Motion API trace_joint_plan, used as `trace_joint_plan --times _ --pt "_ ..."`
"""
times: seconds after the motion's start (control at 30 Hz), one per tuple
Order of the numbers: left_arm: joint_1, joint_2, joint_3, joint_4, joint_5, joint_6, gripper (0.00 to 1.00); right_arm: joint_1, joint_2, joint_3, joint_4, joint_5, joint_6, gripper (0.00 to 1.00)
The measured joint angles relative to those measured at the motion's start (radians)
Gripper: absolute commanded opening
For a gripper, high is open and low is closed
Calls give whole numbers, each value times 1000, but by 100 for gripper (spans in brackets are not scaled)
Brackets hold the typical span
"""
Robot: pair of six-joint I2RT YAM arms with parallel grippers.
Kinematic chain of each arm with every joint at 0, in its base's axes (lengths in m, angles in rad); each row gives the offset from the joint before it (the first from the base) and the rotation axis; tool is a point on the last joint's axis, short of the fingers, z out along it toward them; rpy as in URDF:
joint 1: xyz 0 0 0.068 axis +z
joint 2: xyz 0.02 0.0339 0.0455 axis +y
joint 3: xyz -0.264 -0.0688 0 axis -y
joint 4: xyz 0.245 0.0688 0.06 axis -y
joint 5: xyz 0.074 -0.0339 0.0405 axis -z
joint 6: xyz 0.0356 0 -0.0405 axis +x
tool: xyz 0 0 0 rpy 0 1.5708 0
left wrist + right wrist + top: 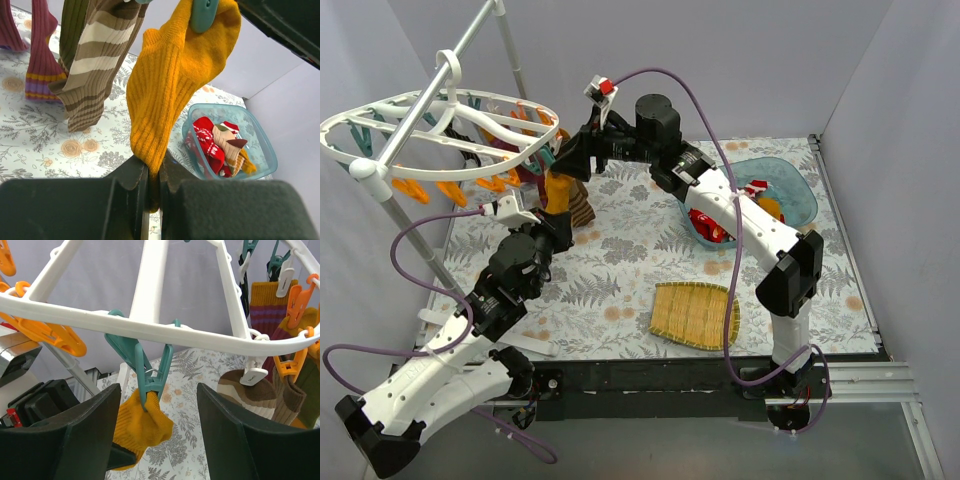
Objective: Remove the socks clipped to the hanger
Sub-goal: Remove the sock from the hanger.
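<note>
The white oval hanger (440, 130) hangs at the back left, with orange and teal clips under its rim (200, 337). An orange sock (165, 90) dangles from a teal clip (147, 375). My left gripper (153, 175) is shut on the sock's lower end. The right gripper (159, 405) is open, its fingers (85, 435) standing either side of that teal clip and the sock's top (142, 427) without touching it. A brown-and-white striped sock (95, 75) and a maroon sock (42, 55) hang beside the orange one.
A clear blue bin (800, 190) at the back right holds red and other socks. A woven bamboo tray (695, 315) lies near the table's front. The grey pole stand (415, 240) slants down on the left. Walls enclose the table.
</note>
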Motion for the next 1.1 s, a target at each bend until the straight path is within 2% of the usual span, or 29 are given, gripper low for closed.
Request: trace_joint_plan --times 0.4,0.87,1.0,1.1 --pt "0 -17 0 -18 5 -11 0 -5 33 -5 146 -17 105 70" --pt "0 -16 0 -19 12 -11 0 -6 102 7 241 -38 211 68" --pt "0 -16 0 -19 13 -11 0 -6 102 7 274 -38 236 66" --pt "0 -16 0 -19 14 -12 0 -6 102 6 296 -39 255 60"
